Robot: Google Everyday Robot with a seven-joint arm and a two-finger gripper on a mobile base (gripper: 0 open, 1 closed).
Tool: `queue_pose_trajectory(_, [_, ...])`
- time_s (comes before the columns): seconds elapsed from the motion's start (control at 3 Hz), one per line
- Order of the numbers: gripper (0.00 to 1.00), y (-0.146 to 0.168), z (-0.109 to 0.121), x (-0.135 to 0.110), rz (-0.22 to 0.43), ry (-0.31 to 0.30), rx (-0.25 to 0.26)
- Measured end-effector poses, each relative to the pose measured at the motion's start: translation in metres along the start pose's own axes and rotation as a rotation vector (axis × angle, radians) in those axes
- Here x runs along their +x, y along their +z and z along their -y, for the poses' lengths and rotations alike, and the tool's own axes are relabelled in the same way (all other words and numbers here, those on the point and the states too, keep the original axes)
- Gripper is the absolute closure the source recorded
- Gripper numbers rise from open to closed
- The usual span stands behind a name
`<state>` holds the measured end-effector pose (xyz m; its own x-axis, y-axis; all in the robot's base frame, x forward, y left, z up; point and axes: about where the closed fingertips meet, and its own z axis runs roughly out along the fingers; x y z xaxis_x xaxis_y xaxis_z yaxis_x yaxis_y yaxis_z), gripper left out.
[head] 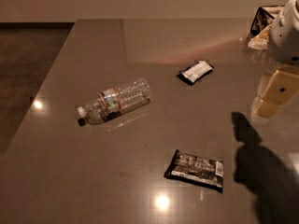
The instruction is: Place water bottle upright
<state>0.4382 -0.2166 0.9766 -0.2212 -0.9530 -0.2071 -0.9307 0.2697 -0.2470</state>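
Observation:
The water bottle lies on its side on the glossy brown table, left of centre. It is clear and ribbed, with a red, white and blue-green label band. Its white cap points to the lower left. My gripper shows as a white rounded body at the top right edge with pale open fingers below it, above the table and far to the right of the bottle. It holds nothing that I can see.
A dark snack packet lies behind and right of the bottle. Another dark packet lies at the front. A dark box and pale items stand at the back right corner. The table's left edge drops to dark floor.

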Motion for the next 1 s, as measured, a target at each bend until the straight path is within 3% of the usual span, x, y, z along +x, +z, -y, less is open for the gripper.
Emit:
queue_pose_trajectory(0.33, [0.0,0.0,0.0,0.0,0.0,0.0,0.0])
queue_pose_trajectory(1.0, [0.0,0.028,0.021,-0.048,0.016,-0.072,-0.045])
